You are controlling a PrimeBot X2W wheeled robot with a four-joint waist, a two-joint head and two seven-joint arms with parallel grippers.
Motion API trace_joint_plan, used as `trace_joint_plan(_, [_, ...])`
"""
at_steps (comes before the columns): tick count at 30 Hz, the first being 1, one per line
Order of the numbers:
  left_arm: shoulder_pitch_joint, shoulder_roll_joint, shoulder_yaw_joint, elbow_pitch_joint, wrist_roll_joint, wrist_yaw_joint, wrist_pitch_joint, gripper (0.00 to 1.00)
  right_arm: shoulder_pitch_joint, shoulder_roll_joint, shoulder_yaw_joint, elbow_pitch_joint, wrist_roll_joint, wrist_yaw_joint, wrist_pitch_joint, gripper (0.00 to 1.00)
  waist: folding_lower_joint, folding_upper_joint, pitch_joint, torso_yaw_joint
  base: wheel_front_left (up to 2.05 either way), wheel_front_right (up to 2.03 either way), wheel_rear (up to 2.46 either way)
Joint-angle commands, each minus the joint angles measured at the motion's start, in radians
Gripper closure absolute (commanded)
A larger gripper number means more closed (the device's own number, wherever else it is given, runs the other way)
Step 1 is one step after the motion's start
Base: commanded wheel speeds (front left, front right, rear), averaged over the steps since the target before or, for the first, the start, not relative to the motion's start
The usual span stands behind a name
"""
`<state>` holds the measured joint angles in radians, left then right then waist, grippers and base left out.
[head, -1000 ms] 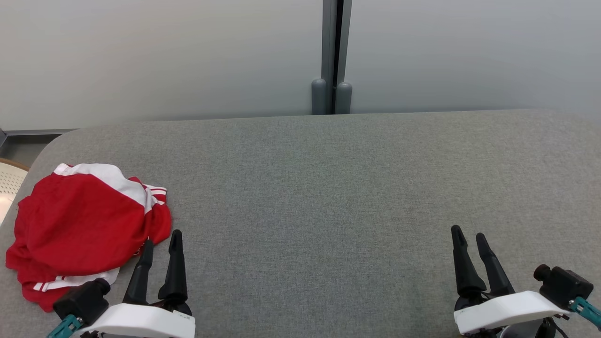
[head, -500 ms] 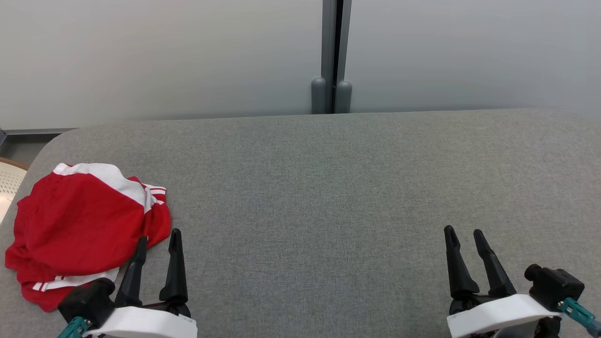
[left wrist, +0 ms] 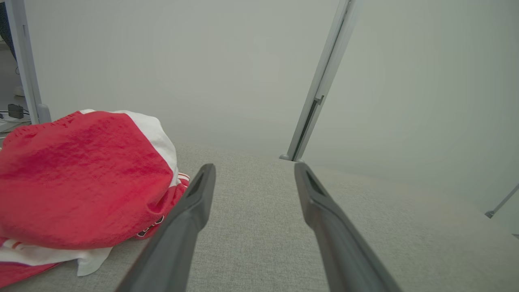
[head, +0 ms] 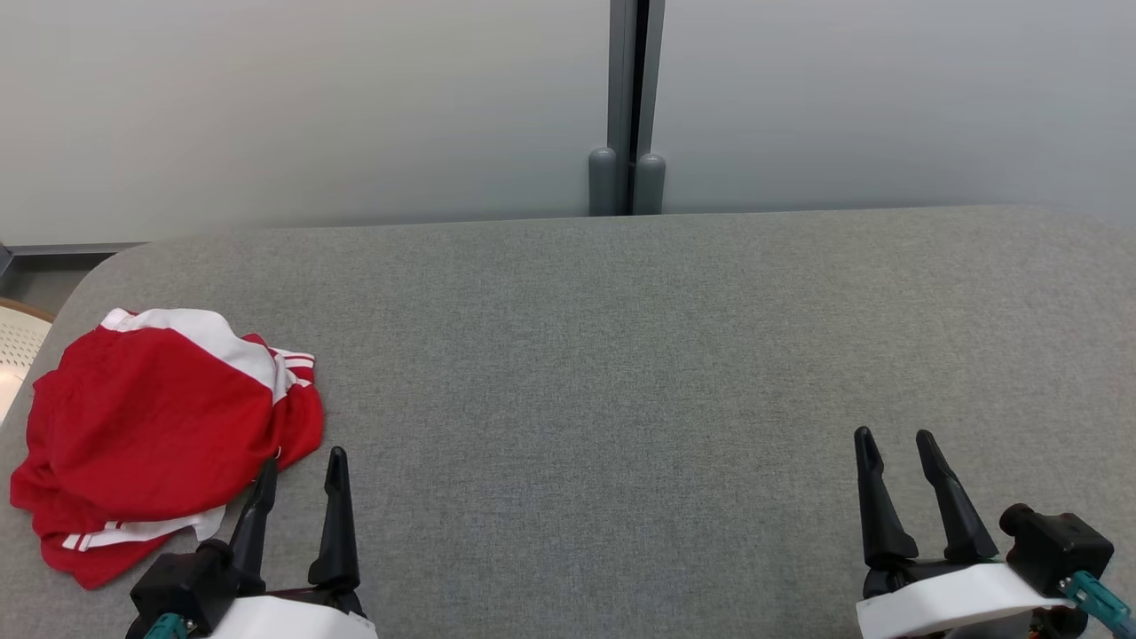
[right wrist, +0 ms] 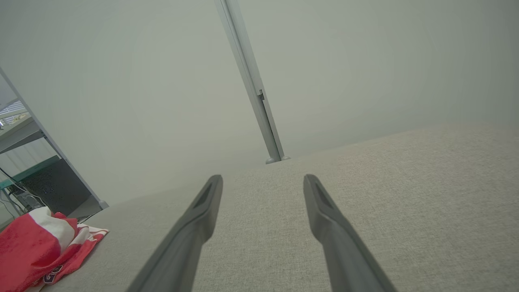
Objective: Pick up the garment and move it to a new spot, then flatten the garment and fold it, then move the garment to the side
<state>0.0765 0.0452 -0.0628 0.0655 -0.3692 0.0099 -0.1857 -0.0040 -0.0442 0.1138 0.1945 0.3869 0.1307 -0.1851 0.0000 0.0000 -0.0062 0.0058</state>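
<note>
A red garment (head: 146, 430) with white panels and stripes lies in a folded bundle at the left end of the grey table (head: 621, 355). In the left wrist view the garment (left wrist: 77, 178) bulks up just left of my fingers. My left gripper (head: 302, 466) is open beside the bundle's near right edge, its left fingertip close to the cloth, nothing between the fingers. My right gripper (head: 895, 439) stands open over bare table at the lower right, far from the garment. The right wrist view has the garment (right wrist: 36, 247) at its lower left corner.
A pale wall with a grey vertical post (head: 628, 106) runs along the table's far edge. The table's rounded left corner is just beyond the garment, with a white object (head: 13, 351) off that edge. The table's middle and right are bare fabric.
My left gripper has barely moved, still close to the garment's edge. The right gripper shifted slightly left and then back right. The garment has not moved.
</note>
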Motion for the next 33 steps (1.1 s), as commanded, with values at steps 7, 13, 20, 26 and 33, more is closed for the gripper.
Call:
trace_joint_plan(7, [0.01,0.005,-0.006,0.007,0.071,0.001,-0.021,0.0,0.004,-0.006,-0.021,0.005,-0.082,0.0,-0.024,0.0,0.0,0.0,-0.004,-0.004,0.0,0.0,0.0])
trace_joint_plan(13, [0.015,0.005,-0.015,0.014,0.115,0.002,-0.035,0.0,0.004,-0.006,-0.033,0.025,-0.114,0.0,-0.036,0.0,0.0,0.0,-0.009,-0.009,0.0,0.0,0.0])
trace_joint_plan(20, [0.024,0.006,-0.027,0.03,0.157,0.01,-0.048,0.0,0.011,-0.007,-0.021,0.043,-0.174,0.0,-0.05,0.0,0.0,0.0,-0.019,-0.012,0.0,0.0,0.0])
trace_joint_plan(26, [0.034,0.007,-0.03,0.03,0.197,0.019,-0.06,0.0,0.012,-0.007,-0.032,0.061,-0.236,0.0,-0.061,0.0,0.0,0.0,-0.025,-0.016,0.0,0.0,0.0])
trace_joint_plan(33, [0.036,0.007,-0.035,0.026,0.257,0.036,-0.072,0.0,0.019,-0.008,-0.019,0.067,-0.286,0.0,-0.074,0.0,0.0,0.0,-0.031,-0.018,0.0,0.0,0.0])
